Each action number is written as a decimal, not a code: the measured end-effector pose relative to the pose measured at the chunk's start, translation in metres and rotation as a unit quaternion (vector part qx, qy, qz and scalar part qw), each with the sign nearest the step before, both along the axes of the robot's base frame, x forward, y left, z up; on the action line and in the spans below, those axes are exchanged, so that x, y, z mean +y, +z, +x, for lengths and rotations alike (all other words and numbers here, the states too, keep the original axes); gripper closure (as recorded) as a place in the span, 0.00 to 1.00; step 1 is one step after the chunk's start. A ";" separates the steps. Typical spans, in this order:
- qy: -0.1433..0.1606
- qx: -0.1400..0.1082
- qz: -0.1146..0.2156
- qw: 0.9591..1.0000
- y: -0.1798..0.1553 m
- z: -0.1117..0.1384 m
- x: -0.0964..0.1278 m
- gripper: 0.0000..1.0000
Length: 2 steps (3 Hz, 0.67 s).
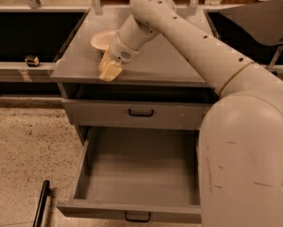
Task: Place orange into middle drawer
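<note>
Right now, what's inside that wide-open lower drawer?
The lower drawer shows only a bare grey floor; its right end is hidden behind the robot's body. The pincer is above, at the front edge of the cabinet top.

Cream bowl [102, 40] back-left on grey cabinet top [174, 65], gripper [110, 72] just in front of it. Small dark object [32, 60] on left ledge [13, 70]. Black rod [40, 205] over speckled floor [22, 145].
</note>
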<state>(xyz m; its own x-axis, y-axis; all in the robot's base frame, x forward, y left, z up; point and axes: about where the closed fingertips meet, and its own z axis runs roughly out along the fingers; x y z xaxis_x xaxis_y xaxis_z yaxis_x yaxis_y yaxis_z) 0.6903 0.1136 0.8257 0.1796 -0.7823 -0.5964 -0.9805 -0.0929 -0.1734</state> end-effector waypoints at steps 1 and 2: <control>0.036 -0.001 0.051 0.998 0.013 -0.023 0.008 1.00; 0.125 0.009 0.101 0.987 0.014 -0.089 0.038 1.00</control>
